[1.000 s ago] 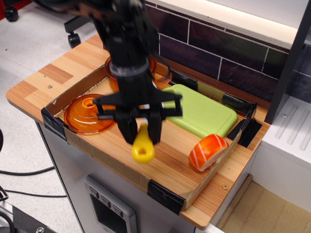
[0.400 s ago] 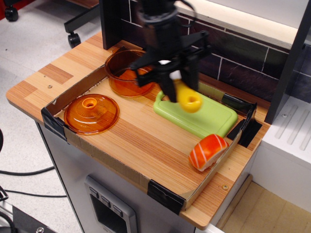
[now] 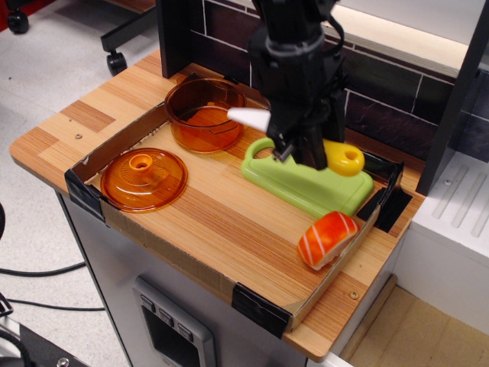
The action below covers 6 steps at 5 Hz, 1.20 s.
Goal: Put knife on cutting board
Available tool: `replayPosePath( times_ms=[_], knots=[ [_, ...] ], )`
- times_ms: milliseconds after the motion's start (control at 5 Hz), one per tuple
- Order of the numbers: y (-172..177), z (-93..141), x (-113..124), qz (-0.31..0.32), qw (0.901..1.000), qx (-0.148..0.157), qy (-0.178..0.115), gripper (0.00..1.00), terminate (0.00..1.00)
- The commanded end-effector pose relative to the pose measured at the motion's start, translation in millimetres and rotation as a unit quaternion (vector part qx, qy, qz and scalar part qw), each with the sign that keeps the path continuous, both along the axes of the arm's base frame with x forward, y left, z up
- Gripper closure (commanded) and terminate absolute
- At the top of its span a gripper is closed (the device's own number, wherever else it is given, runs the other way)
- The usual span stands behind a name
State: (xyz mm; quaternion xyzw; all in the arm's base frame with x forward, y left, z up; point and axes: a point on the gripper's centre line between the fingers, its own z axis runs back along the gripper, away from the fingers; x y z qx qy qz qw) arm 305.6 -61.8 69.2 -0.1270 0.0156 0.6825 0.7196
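Black and bulky, the gripper hangs over the light green cutting board, its fingers closed across the middle of the toy knife. The knife is held roughly level above the board, its long axis running left to right across the picture: the white rounded blade tip juts out to the left, toward the orange pot, while the bright yellow handle with its end hole sticks out to the right, over the board's far end. Whether the knife touches the board cannot be told from this view. The board lies on the wooden tray, its oval handle hole at the end nearest the pot. An orange lid rests on the tray's left side, well apart from the board, and a piece of toy salmon sushi sits near the board's right corner.
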Motion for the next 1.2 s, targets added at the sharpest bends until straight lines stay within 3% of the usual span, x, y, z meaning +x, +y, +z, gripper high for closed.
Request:
replayPosePath(
  times_ms=[0,200,600,800,1000],
  knots=[
    [0.7,-0.8,14.4,0.121,0.9913,-0.051,-0.014,1.0,0.0],
    [6.2,-8.9,26.1,0.129,0.9903,-0.045,-0.023,1.0,0.0],
    [22.3,-26.5,43.9,0.14,0.9891,-0.043,-0.011,1.0,0.0],
    [19.5,-32.4,46.6,0.123,0.9923,-0.018,0.005,0.0,0.0],
    [16.1,-28.3,44.4,0.095,0.9955,-0.008,-0.003,0.0,0.0]
  ],
)
